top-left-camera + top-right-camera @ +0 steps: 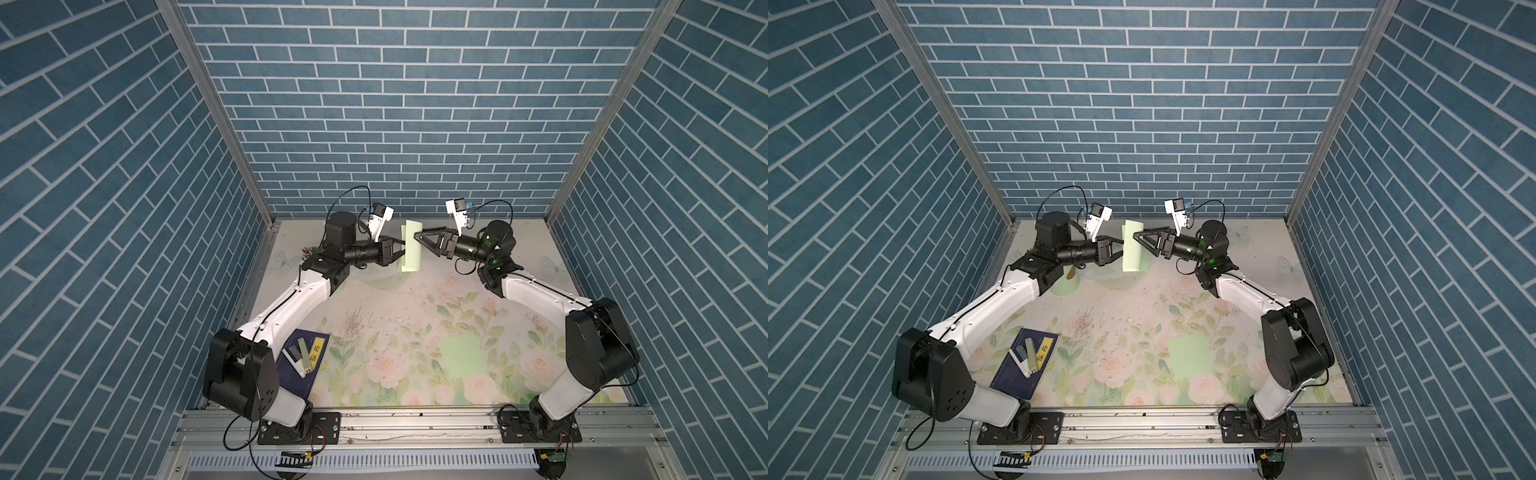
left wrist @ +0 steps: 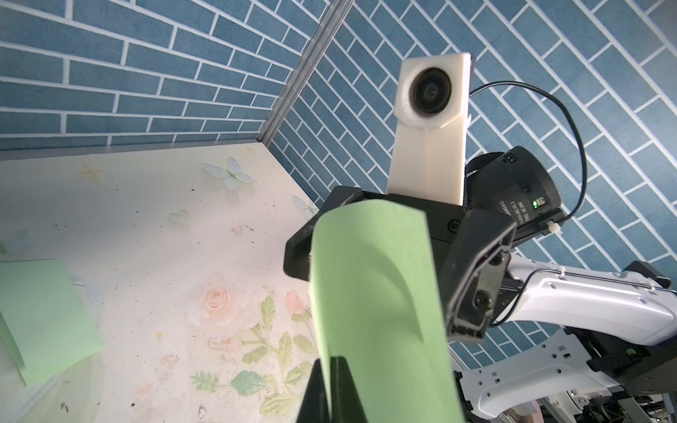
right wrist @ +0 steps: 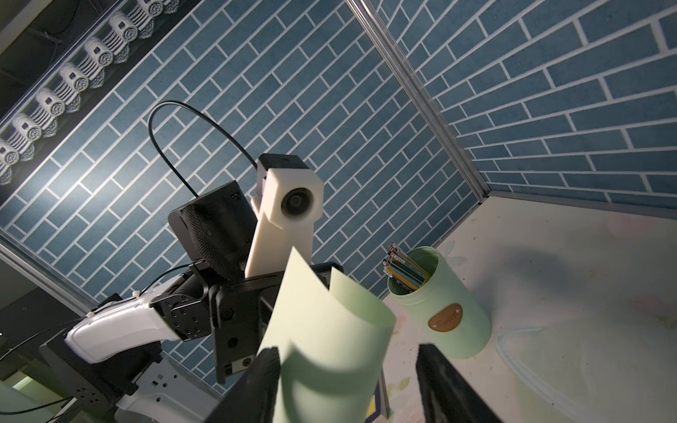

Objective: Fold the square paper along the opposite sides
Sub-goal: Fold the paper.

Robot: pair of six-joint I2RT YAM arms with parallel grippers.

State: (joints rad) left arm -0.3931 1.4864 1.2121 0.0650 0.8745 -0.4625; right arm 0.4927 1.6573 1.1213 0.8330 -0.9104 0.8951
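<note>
One sheet of green paper hangs curled in the air over the back edge of the table, between both arms. The left gripper is clamped shut on it; the right gripper stands open around the bent sheet, not pinching. To do this well, I'd say bring the two free edges level before squeezing. A stack of green paper, a pencil cup and a blue book sit well clear; nothing blocks.

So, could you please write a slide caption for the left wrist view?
Left gripper shut on a curled green paper, facing the open right gripper above the floral table.
</note>
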